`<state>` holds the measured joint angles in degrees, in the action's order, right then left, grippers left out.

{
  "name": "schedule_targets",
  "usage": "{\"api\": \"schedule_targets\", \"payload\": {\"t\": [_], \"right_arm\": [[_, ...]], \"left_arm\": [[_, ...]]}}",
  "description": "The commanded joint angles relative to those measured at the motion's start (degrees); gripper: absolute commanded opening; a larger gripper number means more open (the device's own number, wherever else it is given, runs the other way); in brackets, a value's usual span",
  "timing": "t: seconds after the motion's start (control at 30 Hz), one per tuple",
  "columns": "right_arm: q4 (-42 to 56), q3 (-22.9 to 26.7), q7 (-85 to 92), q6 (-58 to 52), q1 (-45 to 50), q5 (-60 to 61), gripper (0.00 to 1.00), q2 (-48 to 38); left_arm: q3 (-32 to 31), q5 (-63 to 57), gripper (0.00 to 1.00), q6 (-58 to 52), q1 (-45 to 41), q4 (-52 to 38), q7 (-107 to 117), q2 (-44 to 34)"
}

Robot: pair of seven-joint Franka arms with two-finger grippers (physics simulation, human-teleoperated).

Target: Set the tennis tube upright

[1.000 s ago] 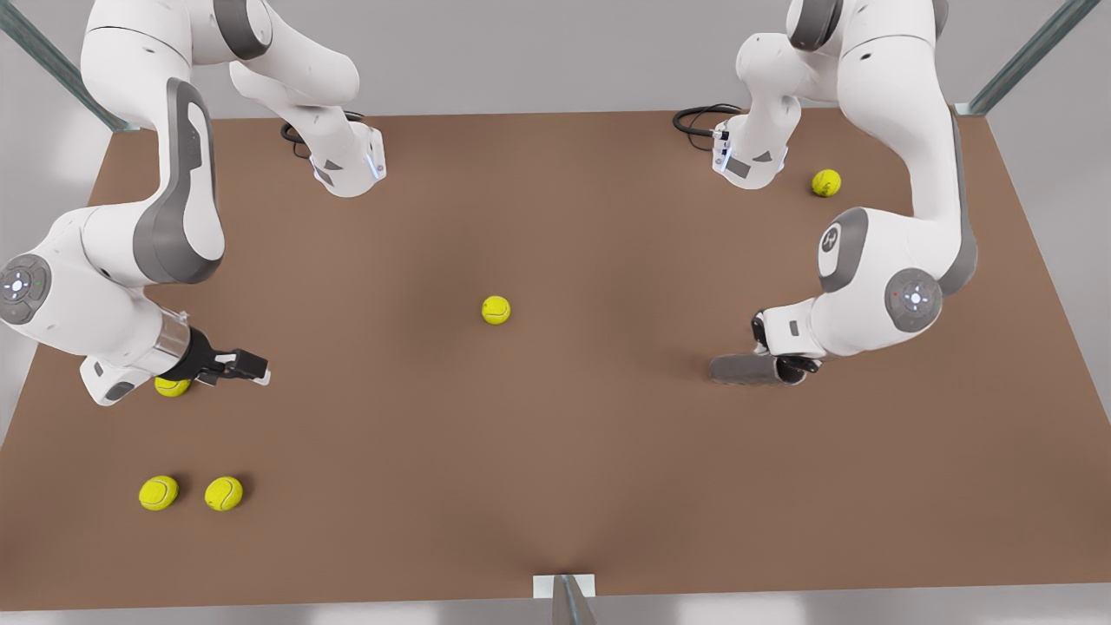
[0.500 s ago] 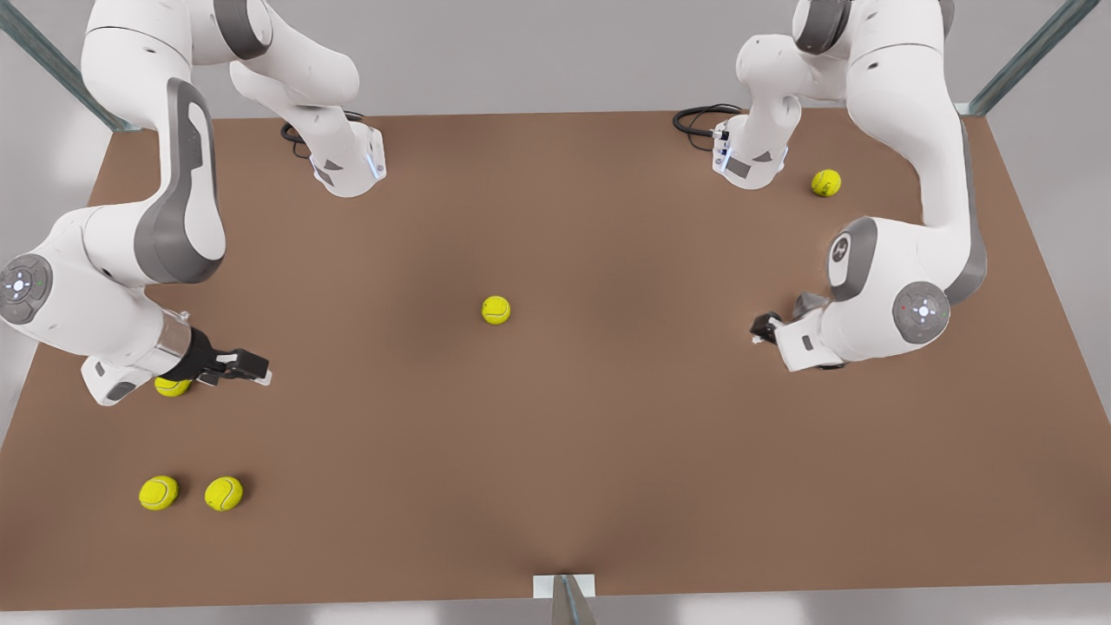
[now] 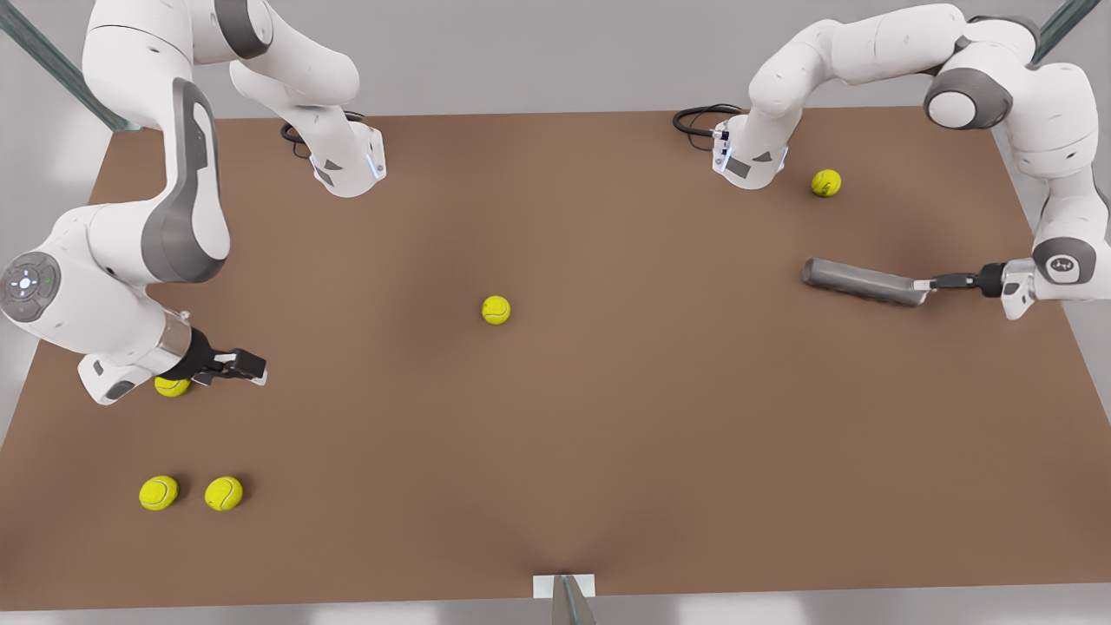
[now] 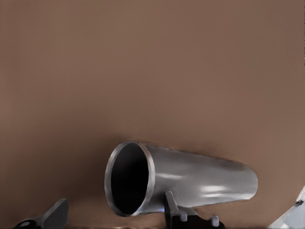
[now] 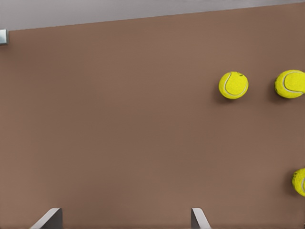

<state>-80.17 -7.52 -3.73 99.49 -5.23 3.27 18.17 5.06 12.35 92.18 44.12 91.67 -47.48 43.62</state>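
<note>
Lies at right of the front view: grey tennis tube [image 3: 859, 282], near horizontal, rim end beside open left gripper [image 3: 925, 285]. Waits at left, open and empty: right gripper [image 3: 252, 367].

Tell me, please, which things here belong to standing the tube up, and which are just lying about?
Belonging to the job:
- tennis tube, lying flat, its rim beside the open left pincer, at the front view's right

Just lying about:
- middle ball
- far ball
- pair of balls near the front edge
- ball under the right arm, whose open right pincer waits
</note>
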Motion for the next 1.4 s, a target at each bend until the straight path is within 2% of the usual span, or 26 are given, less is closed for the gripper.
{"api": "schedule_targets", "payload": {"t": [0.0,0.1,0.23,0.4,0.57,0.73,0.93,1.37], "right_arm": [[0.10,-0.04,-0.31,-0.09,-0.04,-0.46,1.00,-0.07],[0.10,-0.04,-0.23,-0.09,-0.13,-0.64,1.00,-0.07],[0.01,-0.04,-0.31,-0.09,-0.04,-0.55,1.00,-0.07],[0.10,-0.04,-0.31,-0.09,-0.04,-0.55,1.00,-0.07],[0.10,-0.04,-0.40,-0.09,-0.04,-0.46,1.00,-0.07],[0.10,-0.04,-0.31,-0.09,-0.04,-0.46,1.00,-0.07],[0.10,-0.04,-0.31,0.00,-0.04,-0.37,1.00,-0.07],[0.10,-0.04,-0.14,0.00,-0.30,-0.20,1.00,-0.07]], "left_arm": [[0.57,1.01,1.00,-3.50,0.27,-0.26,-31.26,0.06],[1.18,1.18,1.00,-6.57,0.62,-0.18,-32.06,0.59],[0.66,4.70,1.00,-6.22,0.35,-0.26,-32.14,0.59],[-0.84,8.03,1.00,-5.26,0.35,-5.80,-31.71,0.85],[-1.28,13.93,1.00,-3.58,0.09,-5.71,-31.71,4.11],[-1.89,13.84,1.00,-5.43,0.09,-5.80,-31.53,4.02],[0.66,11.38,1.00,-9.47,0.09,-5.63,-31.09,3.32],[0.39,12.26,1.00,-10.52,-2.11,-4.57,-30.56,6.30]]}}
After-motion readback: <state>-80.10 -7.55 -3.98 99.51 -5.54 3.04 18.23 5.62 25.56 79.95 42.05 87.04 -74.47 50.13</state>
